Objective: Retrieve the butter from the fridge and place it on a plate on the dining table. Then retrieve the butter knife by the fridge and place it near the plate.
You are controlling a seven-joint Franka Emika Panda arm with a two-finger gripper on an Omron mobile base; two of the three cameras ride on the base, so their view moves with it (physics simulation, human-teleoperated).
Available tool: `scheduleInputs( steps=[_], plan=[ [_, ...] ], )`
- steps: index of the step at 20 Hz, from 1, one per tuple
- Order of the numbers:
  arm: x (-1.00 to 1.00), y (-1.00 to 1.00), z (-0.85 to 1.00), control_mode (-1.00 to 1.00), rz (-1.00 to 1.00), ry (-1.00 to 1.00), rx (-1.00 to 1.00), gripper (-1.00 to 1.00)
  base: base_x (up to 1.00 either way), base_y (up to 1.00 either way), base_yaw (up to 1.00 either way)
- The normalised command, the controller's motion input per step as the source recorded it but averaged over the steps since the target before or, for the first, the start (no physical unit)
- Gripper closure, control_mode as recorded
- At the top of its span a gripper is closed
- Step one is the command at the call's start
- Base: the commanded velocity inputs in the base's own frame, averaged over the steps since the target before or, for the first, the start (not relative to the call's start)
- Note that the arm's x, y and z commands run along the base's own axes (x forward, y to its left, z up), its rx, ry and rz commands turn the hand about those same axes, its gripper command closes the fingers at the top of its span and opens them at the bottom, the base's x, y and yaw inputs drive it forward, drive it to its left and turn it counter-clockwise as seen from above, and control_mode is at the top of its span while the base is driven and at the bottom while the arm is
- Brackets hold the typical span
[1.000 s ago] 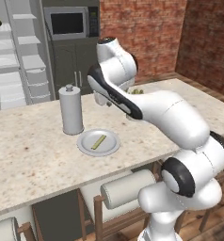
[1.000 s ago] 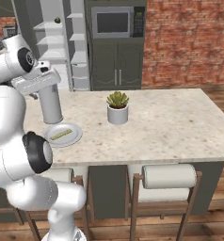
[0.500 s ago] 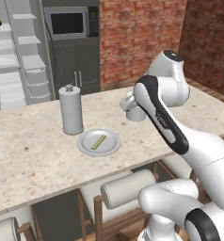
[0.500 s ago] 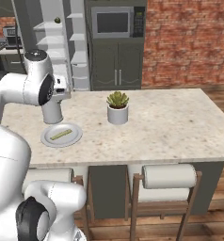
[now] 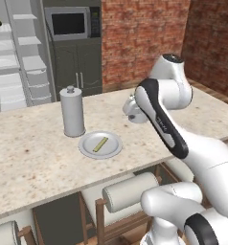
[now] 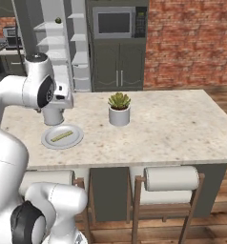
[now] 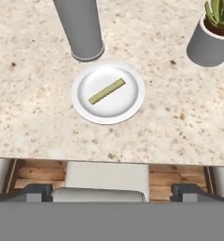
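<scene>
The butter (image 5: 100, 144) (image 6: 61, 136) (image 7: 107, 91) lies slantwise on the round light-grey plate (image 5: 113, 149) (image 6: 75, 140) (image 7: 128, 106), which sits on the dining table (image 5: 29, 158) (image 6: 172, 128) (image 7: 38, 122). My gripper (image 7: 113, 190) hangs high above the table's near edge, looking down at the plate, open with nothing between its fingers. The fridge (image 5: 20, 62) (image 6: 63, 47) stands open behind the table, its white shelves showing. The butter knife is out of view.
A tall grey canister (image 5: 72, 111) (image 7: 81, 28) stands just behind the plate. A potted plant (image 6: 119, 108) (image 7: 215, 37) sits to the plate's right. Roll-back stools (image 5: 130, 191) (image 6: 170, 178) line the table's near side. A dark cabinet holds a microwave (image 5: 70, 23) (image 6: 116, 22).
My arm has swung up and back from over the plate, toward the table's near edge. The gripper has stayed open. The butter still lies on the plate.
</scene>
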Motion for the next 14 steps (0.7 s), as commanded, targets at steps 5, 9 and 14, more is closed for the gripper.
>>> scheduleInputs(
  steps=[5, 9, 14],
  plan=[
    [-0.17, 0.16, 0.20, -1.00, -0.15, 0.35, -0.16, -1.00, 0.00, 0.00, 0.00],
    [-0.64, 0.07, -0.28, -1.00, -0.01, 0.04, -0.11, -1.00, 0.00, 0.00, 0.00],
    [-0.89, -0.07, -0.26, -1.00, 0.03, -0.10, -0.01, -1.00, 0.00, 0.00, 0.00]
  ],
)
